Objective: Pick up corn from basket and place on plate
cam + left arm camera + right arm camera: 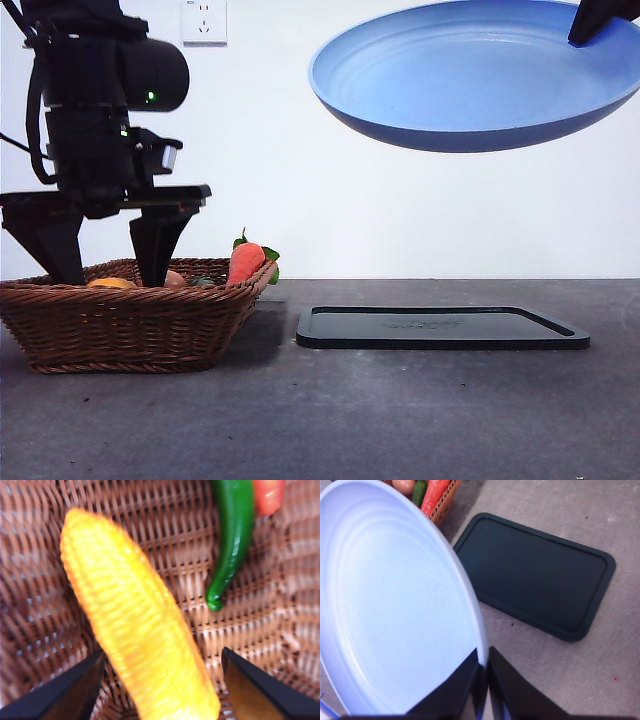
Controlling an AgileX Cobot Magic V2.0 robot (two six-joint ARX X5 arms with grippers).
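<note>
The corn (140, 630), a long orange-yellow cob, lies on the woven floor of the basket (150, 530). My left gripper (163, 652) is open, with one jaw on each side of the cob. In the front view the left gripper (110, 270) reaches down into the basket (130, 330), and only a sliver of the corn (110, 283) shows over the rim. My right gripper (482, 667) is shut on the rim of the light-blue plate (395, 605). It holds the plate (470, 70) tilted in the air at the upper right, with the right gripper (600, 20) at its far edge.
A green pepper (230, 545) and a carrot (267, 495) lie in the basket beside the corn. The carrot (245, 262) leans on the basket's right rim, with a brown egg (175, 279) near it. A flat black tray (440, 328) lies on the table under the plate.
</note>
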